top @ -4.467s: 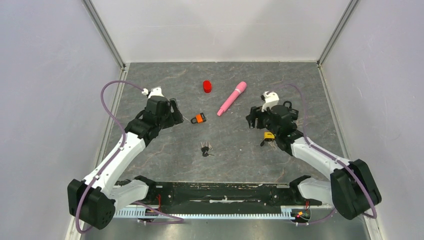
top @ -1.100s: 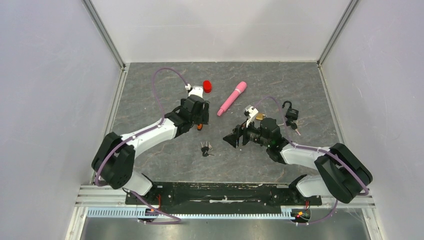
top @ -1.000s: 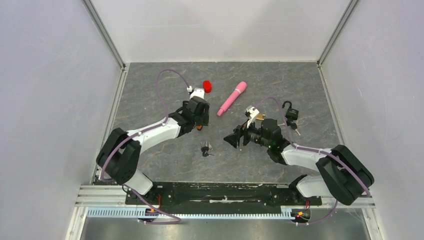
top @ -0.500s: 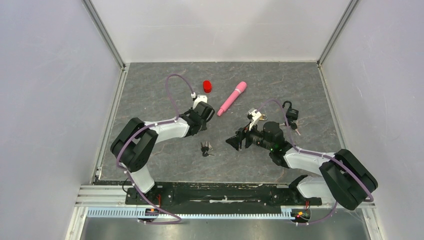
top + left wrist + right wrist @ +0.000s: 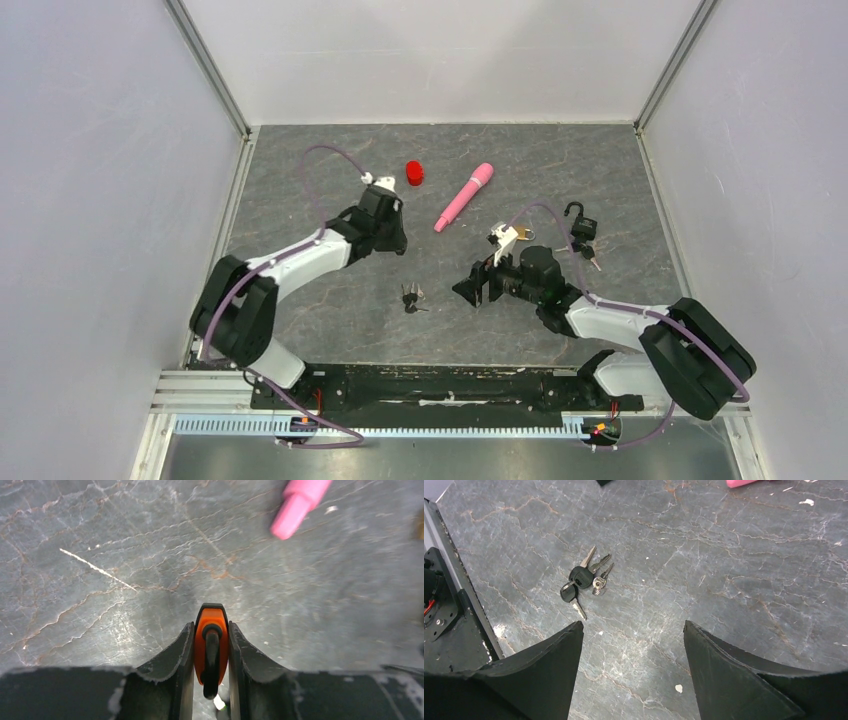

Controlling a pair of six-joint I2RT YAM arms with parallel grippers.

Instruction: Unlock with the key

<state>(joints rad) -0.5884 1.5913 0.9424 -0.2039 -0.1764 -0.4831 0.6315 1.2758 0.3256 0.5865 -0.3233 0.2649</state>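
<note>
Left wrist: left gripper (image 5: 210, 630) clamps the stiff, likely hefty orange padlock (image 5: 211, 617) by its sides; right gripper (image 5: 632, 625) gapes, light keys (image 5: 583, 577) ahead-left.

a bunch of keys (image 5: 411, 298) is seen lying on the grey veined table (image 5: 340, 322), between the two grippers. the left gripper (image 5: 394, 240) is positioned just beyond the keys. the right gripper (image 5: 468, 284) is pointed at them from close by, its jaws spread. a red cap (image 5: 414, 173) and a pink cylinder (image 5: 464, 196) are laid farther back, and a black padlock (image 5: 579, 224) is set to the right.
</note>
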